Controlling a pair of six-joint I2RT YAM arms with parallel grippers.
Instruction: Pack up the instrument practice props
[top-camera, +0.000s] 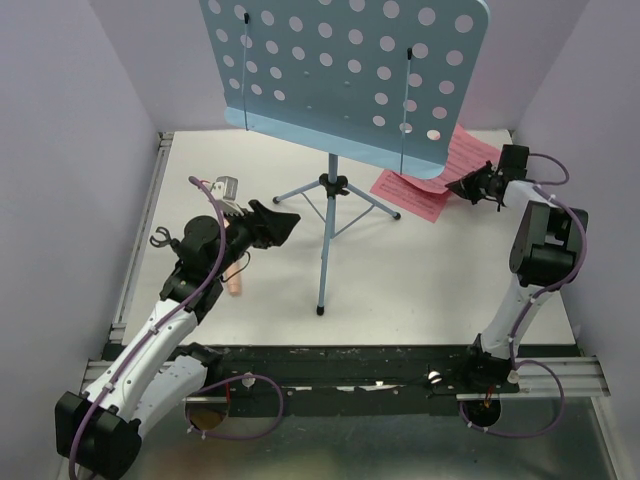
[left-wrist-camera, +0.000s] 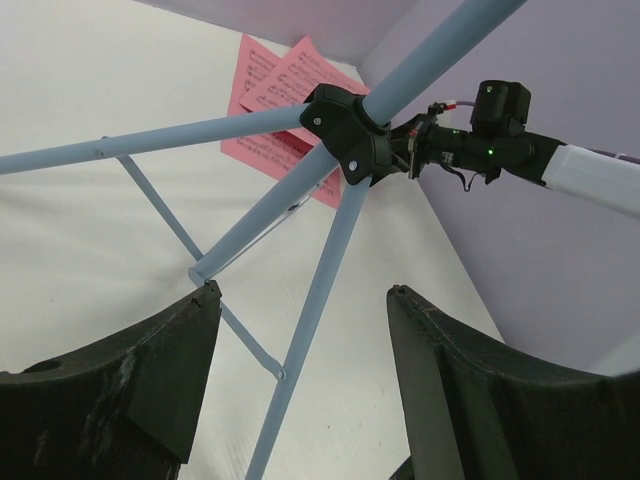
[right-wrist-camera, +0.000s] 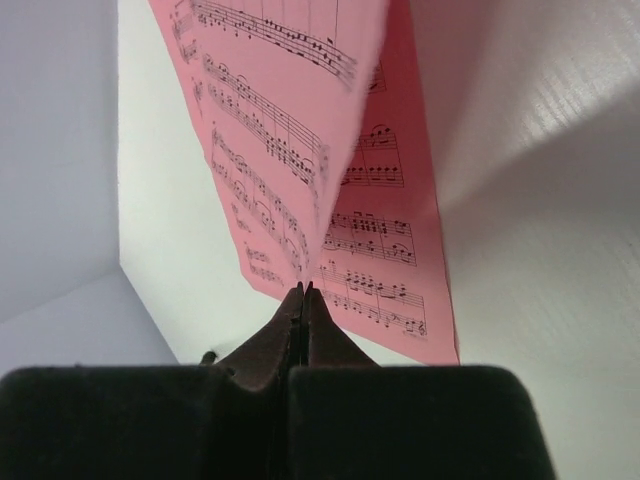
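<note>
The light-blue music stand (top-camera: 330, 190) stands upright mid-table, and its hole-dotted desk (top-camera: 345, 70) fills the top of the overhead view. Two pink sheet-music pages (top-camera: 415, 192) lie at the right behind its tripod. My right gripper (top-camera: 462, 186) is shut on the edge of one pink page (right-wrist-camera: 270, 150), which curls up over the other page (right-wrist-camera: 390, 260) lying flat. My left gripper (top-camera: 283, 226) is open and empty, pointing at the tripod legs (left-wrist-camera: 320, 270) and not touching them. A beige-pink recorder (top-camera: 234, 284) lies under my left arm. The black mic stand is out of view.
Lilac walls close in the white table (top-camera: 420, 290) at the back and on both sides. A metal rail (top-camera: 135, 240) runs along the left edge. The tripod hub (left-wrist-camera: 345, 130) and my right gripper (left-wrist-camera: 420, 155) show in the left wrist view.
</note>
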